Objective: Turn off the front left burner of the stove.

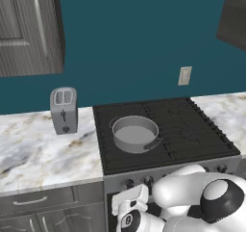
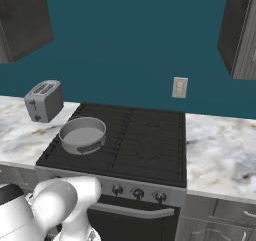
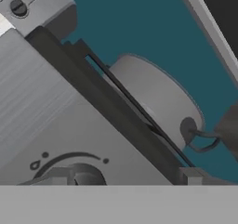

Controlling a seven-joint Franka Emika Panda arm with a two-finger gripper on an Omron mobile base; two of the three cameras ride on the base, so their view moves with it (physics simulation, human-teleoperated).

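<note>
The stove point(image 1: 166, 130) sits in the middle of the marble desk point(image 1: 38, 149), black grates on top and a grey front panel with a row of small dark knobs below. The front left burner point(image 1: 126, 151) is the near-left quarter of the grates, and the grey pot point(image 1: 135, 134) sits over that left side of the cooktop, slightly back from the stove's front edge, with its loop handle pointing toward the right.

The tool point(image 3: 123, 180) is down low, right up against the stove's front panel. In the hand view, one dark knob point(image 3: 86, 175) with its dial markings sits right at the bottom edge, next to the left fingertip, so the tool is basically on top of it. Only the very tops of the two fingertips poke up there, set fairly wide apart with the knob near the left one. I honestly can't tell whether they're gripping the knob or just sitting around it.

From the left base view the white arm point(image 1: 192, 197) is folded down in front of the stove, covering part of the knob row.

A silver toaster point(image 1: 64, 110) stands on the desk left of the stove. A wall outlet point(image 1: 184, 75) is on the teal wall behind the stove's right side.
</note>
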